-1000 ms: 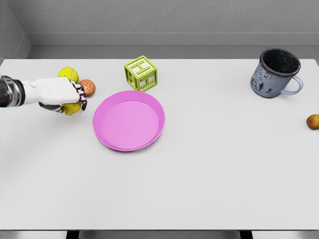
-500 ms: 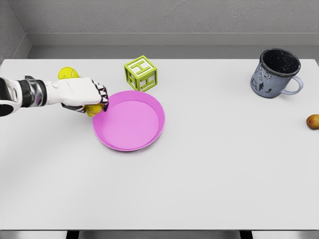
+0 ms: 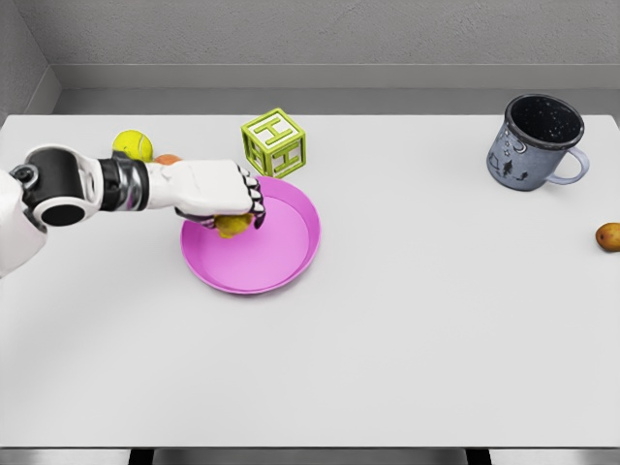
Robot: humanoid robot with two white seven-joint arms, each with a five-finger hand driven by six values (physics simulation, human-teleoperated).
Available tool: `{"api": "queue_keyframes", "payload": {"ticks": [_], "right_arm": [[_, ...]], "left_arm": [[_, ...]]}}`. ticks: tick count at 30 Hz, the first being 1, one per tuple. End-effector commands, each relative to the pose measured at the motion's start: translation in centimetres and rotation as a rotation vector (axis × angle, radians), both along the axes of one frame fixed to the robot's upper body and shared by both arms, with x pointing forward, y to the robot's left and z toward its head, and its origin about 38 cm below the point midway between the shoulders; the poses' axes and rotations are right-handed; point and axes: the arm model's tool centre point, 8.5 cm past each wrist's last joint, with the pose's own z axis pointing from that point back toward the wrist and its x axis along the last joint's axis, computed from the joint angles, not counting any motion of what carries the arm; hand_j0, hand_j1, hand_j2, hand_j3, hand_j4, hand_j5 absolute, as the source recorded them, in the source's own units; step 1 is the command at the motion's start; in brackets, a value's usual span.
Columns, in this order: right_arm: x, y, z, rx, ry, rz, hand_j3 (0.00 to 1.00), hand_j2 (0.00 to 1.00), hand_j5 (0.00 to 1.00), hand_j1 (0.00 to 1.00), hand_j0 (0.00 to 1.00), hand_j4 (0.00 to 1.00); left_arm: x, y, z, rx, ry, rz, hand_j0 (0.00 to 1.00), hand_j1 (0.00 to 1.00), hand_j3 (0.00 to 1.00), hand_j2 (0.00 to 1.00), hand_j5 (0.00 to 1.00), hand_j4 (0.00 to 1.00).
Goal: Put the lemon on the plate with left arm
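- While the left hand (image 3: 221, 194) hangs over the shallow pink round plate (image 3: 281, 262), its fingers are clamped around the small yellow lemon (image 3: 232, 226), which peeks out beneath the palm.
- Carrying looks done; lowering and letting go are left.
- Whether the lemon touches the plate yet is hard to tell; probably not.
- Below the hand, the plate holds nothing else.
- Far beyond the fingertips on the white worktop (image 3: 407, 339), the speckled blue-grey metal mug (image 3: 535, 141) looks empty.
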Motion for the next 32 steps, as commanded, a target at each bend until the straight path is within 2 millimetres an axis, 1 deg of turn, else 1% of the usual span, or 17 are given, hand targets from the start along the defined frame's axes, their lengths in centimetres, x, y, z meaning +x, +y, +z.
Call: {"api": "queue_keyframes", "payload": {"ticks": [1,2,3,8,10,12,15,16,17,18,20,21,22,24,26,27,32], "right_arm": [[0.0,0.0,0.0,0.0,0.0,0.001,1.0,1.0,1.0,1.0,1.0,1.0],[0.0,0.0,0.0,0.0,0.0,0.001,1.0,1.0,1.0,1.0,1.0,1.0],[0.0,0.0,0.0,0.0,0.0,0.001,1.0,1.0,1.0,1.0,1.0,1.0],[0.0,0.0,0.0,0.0,0.0,-0.001,1.0,1.0,1.0,1.0,1.0,1.0],[0.0,0.0,0.0,0.0,0.0,-0.001,1.0,1.0,1.0,1.0,1.0,1.0],[0.0,0.0,0.0,0.0,0.0,-0.001,1.0,1.0,1.0,1.0,1.0,1.0],[0.0,0.0,0.0,0.0,0.0,-0.001,1.0,1.0,1.0,1.0,1.0,1.0],[0.0,0.0,0.0,0.0,0.0,0.001,1.0,1.0,1.0,1.0,1.0,1.0],[0.0,0.0,0.0,0.0,0.0,-0.001,1.0,1.0,1.0,1.0,1.0,1.0],[0.0,0.0,0.0,0.0,0.0,-0.001,1.0,1.0,1.0,1.0,1.0,1.0],[0.0,0.0,0.0,0.0,0.0,-0.001,1.0,1.0,1.0,1.0,1.0,1.0],[0.0,0.0,0.0,0.0,0.0,-0.001,1.0,1.0,1.0,1.0,1.0,1.0],[0.0,0.0,0.0,0.0,0.0,-0.001,1.0,1.0,1.0,1.0,1.0,1.0],[0.0,0.0,0.0,0.0,0.0,0.001,1.0,1.0,1.0,1.0,1.0,1.0],[0.0,0.0,0.0,0.0,0.0,0.001,1.0,1.0,1.0,1.0,1.0,1.0],[0.0,0.0,0.0,0.0,0.0,0.001,1.0,1.0,1.0,1.0,1.0,1.0],[0.0,0.0,0.0,0.0,0.0,0.001,1.0,1.0,1.0,1.0,1.0,1.0]], "left_arm": [[-0.2,-0.5,-0.2,-0.004,0.008,-0.011,0.6,0.6,0.6,0.6,0.6,0.6],[-0.2,-0.5,-0.3,-0.005,0.009,-0.01,0.7,0.7,0.7,0.7,0.7,0.7],[0.0,-0.5,0.1,-0.006,0.002,-0.009,1.0,1.0,1.0,1.0,1.0,1.0],[0.1,-0.3,0.3,-0.004,-0.003,-0.004,1.0,1.0,1.0,1.0,1.0,1.0],[0.4,0.4,0.5,0.001,-0.007,0.012,1.0,1.0,1.0,1.0,1.0,1.0],[0.9,1.3,1.8,-0.01,-0.032,0.033,1.0,1.0,1.0,1.0,1.0,1.0],[1.3,4.6,3.9,-0.032,-0.059,0.103,1.0,1.0,1.0,1.0,1.0,1.0],[1.3,6.2,4.6,-0.03,-0.066,0.133,1.0,1.0,1.0,1.0,1.0,1.0],[1.5,8.3,5.9,-0.044,-0.092,0.181,1.0,1.0,1.0,1.0,1.0,1.0],[1.7,10.2,6.2,-0.047,-0.093,0.229,1.0,1.0,1.0,1.0,1.0,1.0],[2.3,13.6,5.2,-0.074,-0.041,0.331,1.0,1.0,1.0,1.0,1.0,1.0],[2.3,14.6,5.0,-0.063,-0.032,0.357,1.0,1.0,1.0,1.0,1.0,1.0],[2.1,16.2,4.1,-0.047,-0.008,0.397,1.0,1.0,1.0,1.0,1.0,1.0],[2.3,18.4,2.3,-0.036,0.037,0.467,1.0,1.0,1.0,1.0,1.0,1.0],[2.0,20.5,1.7,-0.069,0.051,0.53,1.0,1.0,1.0,1.0,1.0,1.0],[1.8,20.9,1.7,-0.083,0.05,0.544,1.0,1.0,1.0,1.0,1.0,1.0],[1.8,20.9,1.8,-0.089,0.051,0.543,1.0,1.0,1.0,1.0,1.0,1.0]]}}
